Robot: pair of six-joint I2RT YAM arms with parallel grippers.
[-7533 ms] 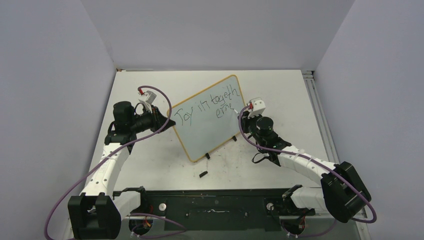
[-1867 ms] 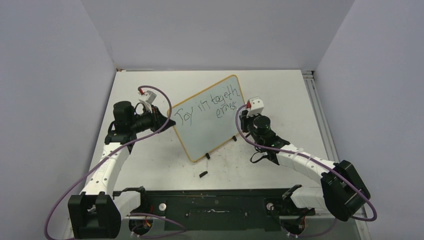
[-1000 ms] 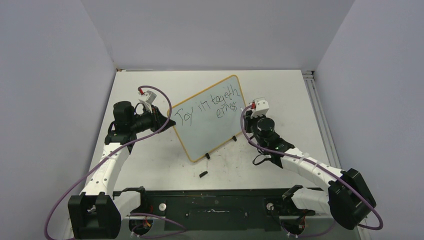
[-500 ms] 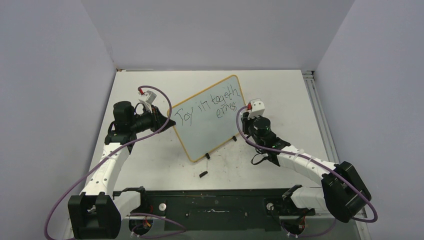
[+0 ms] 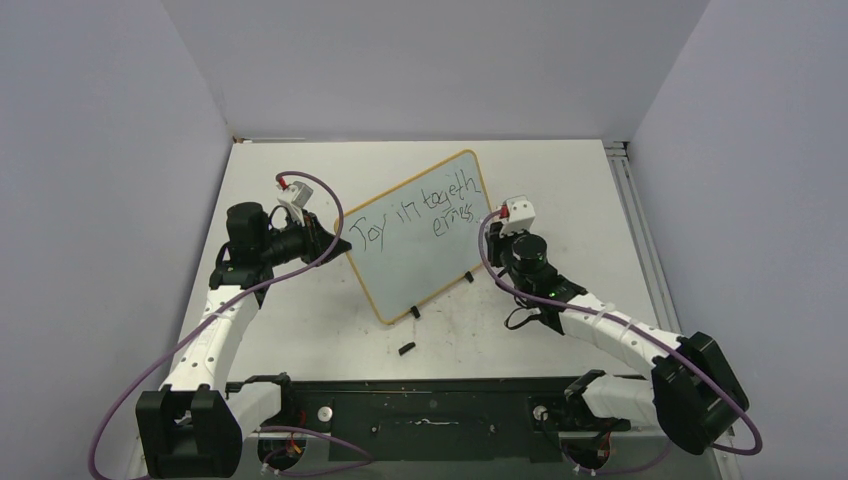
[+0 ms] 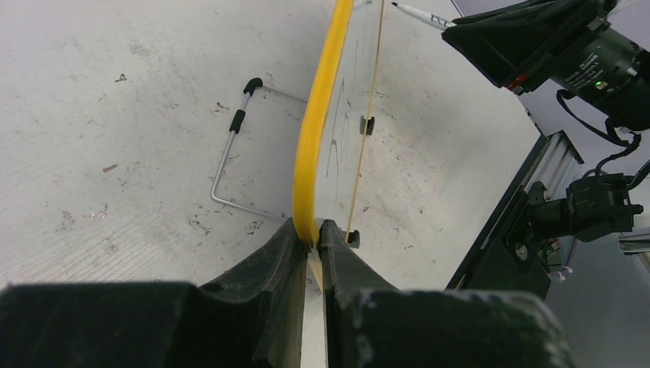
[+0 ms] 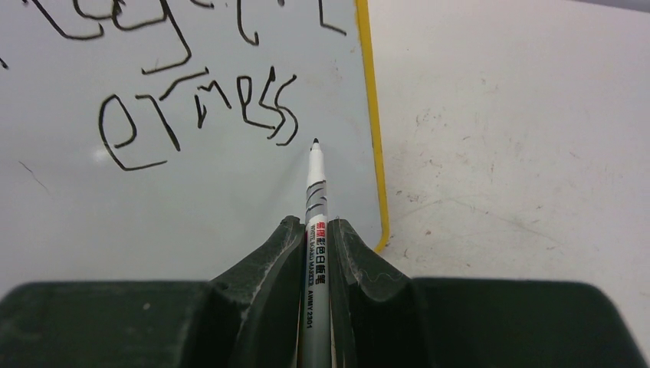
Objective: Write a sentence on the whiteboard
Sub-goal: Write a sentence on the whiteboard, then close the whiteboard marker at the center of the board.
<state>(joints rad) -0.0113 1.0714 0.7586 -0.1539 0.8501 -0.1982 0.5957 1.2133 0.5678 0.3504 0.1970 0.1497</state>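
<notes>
A small yellow-framed whiteboard (image 5: pixel 400 265) stands propped at an angle near the middle of the white table (image 5: pixel 570 180), between two robot arms. The left gripper (image 6: pixel 310 230) is clenched on the board's yellow left edge, its two dark fingers pinching the frame from either side. The right gripper (image 7: pixel 314 226) grasps a slim white marker (image 7: pixel 316 192) with printed lettering on its barrel. The black tip points at the board just below and to the right of the last letter. Whether the tip touches the surface cannot be told. The sentence (image 5: pixel 425 212), in thin black strokes, runs in two lines across the board's upper half and reads roughly "Joy in togeth / erness". Two black clip feet (image 5: pixel 415 312) hold the lower edge, and a bent wire stand (image 6: pixel 230 153) rests on the table behind the board. A small black object (image 5: pixel 405 349) lies on the table near the board's lower corner, apart from both arms.
</notes>
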